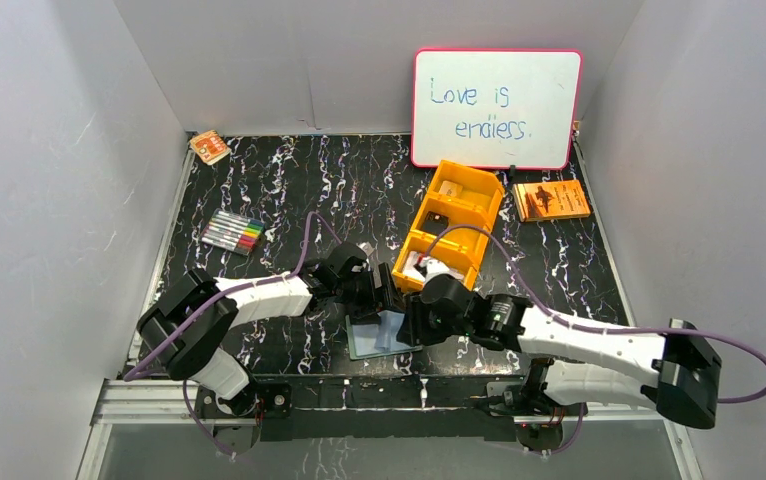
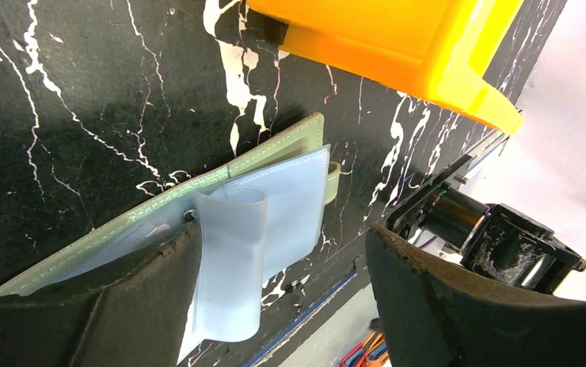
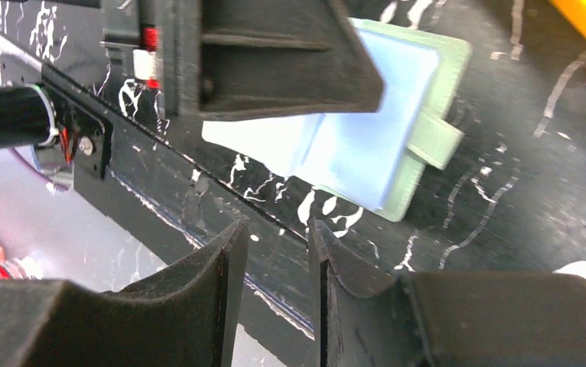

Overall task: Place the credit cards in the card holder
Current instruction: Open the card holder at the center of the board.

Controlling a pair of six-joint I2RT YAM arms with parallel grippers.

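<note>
Card holder (image 1: 384, 335) lies open; orange tray (image 1: 484, 195) holds white bits (image 1: 429, 266).

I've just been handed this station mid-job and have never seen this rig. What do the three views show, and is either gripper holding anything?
Two robot arms are bolted at the table's near edge. The wide picture looks down from above. In it the left gripper and right gripper meet over the card holder, which lies open on the black marbled table. Behind it are an orange compartment tray, a whiteboard, markers and an orange booklet. The other two pictures come from a camera on each wrist. The left one shows wide-open jaws, with one finger over the holder's clear sleeves. The right one shows jaws with only a narrow gap and nothing visible between them. Neither gripper holds a card.
</note>
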